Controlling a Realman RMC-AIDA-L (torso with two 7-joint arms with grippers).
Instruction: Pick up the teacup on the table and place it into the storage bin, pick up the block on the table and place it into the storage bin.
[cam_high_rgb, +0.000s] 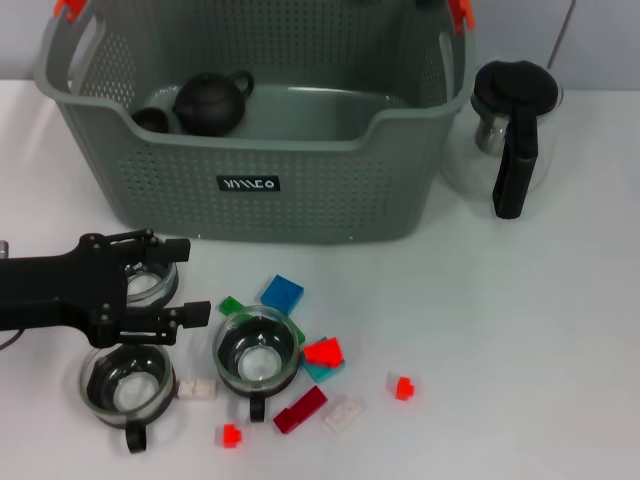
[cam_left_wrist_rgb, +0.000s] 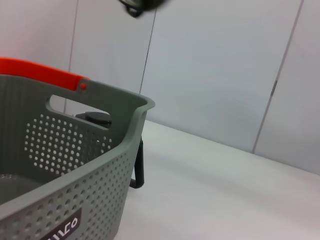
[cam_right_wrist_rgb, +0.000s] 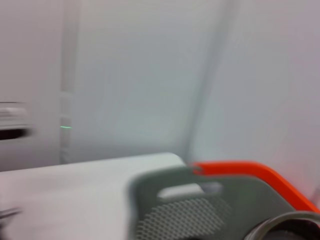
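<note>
Three glass teacups stand on the white table in the head view. My left gripper (cam_high_rgb: 188, 280) is black, reaches in from the left and is open, its two fingers on either side of the teacup (cam_high_rgb: 150, 284) nearest the bin. A second teacup (cam_high_rgb: 125, 385) sits in front of it and a third teacup (cam_high_rgb: 257, 352) sits among the blocks. Among the loose blocks are a blue block (cam_high_rgb: 282, 293), a red block (cam_high_rgb: 323, 350) and a dark red block (cam_high_rgb: 300, 408). The grey-green storage bin (cam_high_rgb: 300, 180) stands behind them; its wall (cam_left_wrist_rgb: 60, 150) fills the lower left of the left wrist view. My right gripper is outside the head view.
Inside the bin are a black teapot (cam_high_rgb: 212, 102) and a small dark cup (cam_high_rgb: 152, 119). A clear glass pitcher (cam_high_rgb: 515, 130) with a black handle stands to the right of the bin. Small red, white and green blocks lie scattered around the middle teacup. The bin's orange handle (cam_right_wrist_rgb: 250, 172) shows in the right wrist view.
</note>
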